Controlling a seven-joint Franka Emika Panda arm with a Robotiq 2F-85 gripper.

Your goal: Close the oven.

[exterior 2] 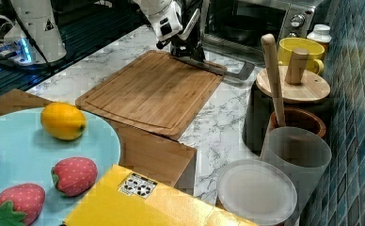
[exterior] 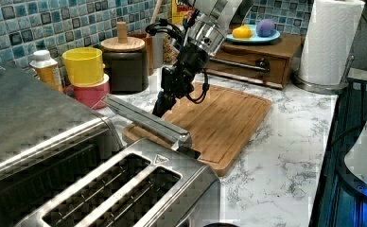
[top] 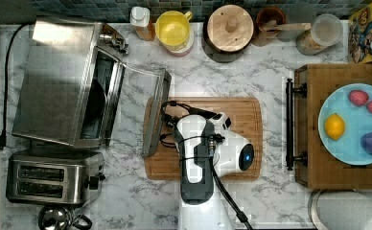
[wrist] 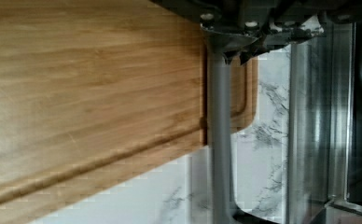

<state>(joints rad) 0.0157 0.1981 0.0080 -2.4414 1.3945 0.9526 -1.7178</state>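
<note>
Oven [top: 54, 86] door hung open, its stiff bar handle [wrist: 219, 140] the likely hold. Whether the fingers [exterior: 159, 106] gripped it, I couldn't tell.

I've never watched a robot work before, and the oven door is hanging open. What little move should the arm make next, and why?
Probably lift the door's front edge up and swing it toward the oven. The glass door lies folded down flat, its bar handle over the cutting board edge, and the gripper sits right at that handle. I cannot tell whether it already grips the bar.
</note>
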